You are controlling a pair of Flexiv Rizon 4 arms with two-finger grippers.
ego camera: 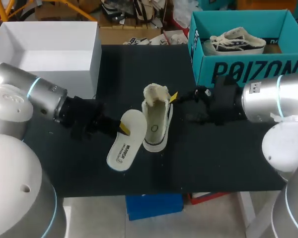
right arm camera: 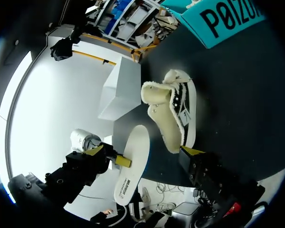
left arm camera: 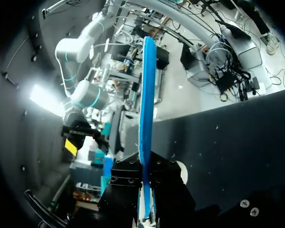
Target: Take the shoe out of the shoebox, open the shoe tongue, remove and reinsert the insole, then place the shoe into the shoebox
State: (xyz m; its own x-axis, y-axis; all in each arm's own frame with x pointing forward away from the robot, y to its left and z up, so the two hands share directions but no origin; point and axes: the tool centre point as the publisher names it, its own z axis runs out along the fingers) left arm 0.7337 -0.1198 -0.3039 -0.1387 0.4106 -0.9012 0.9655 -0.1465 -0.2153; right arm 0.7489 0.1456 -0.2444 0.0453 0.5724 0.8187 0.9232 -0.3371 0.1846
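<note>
Insole (ego camera: 124, 146) is out of the shoe (ego camera: 156, 124). The left pincer (ego camera: 123, 128) is clenched on its long edge near the middle, and it's held just beside the shoe over the black bench (ego camera: 213, 158); can't tell if the two touch. The left wrist view shows it edge-on between the jaws, running straight ahead with no droop, so I'd call it thin, light foam, stiff enough to steer from one end. Top is white, underside blue. It probably buckles if pushed end-on, so regrip nearer the heel end and feed it in at a shallow angle. The shoe lies on the bench well short of the teal cardboard shoebox (ego camera: 238, 69). It has a pale canvas upper, a rubber sole rim and thick cream fleece lining bulging open at the end nearest the box. The upper is soft and will collapse, and the fleece will likely drag on the foam. The sole rim or heel counter is the firm place to hold it. The right pincer (ego camera: 174, 96) sits at the shoe's open end on the box side; it's not clamped on, just alongside. A second shoe (ego camera: 236, 42) is in the shoebox, and a white box (ego camera: 44, 44) stands at the far left.
</note>
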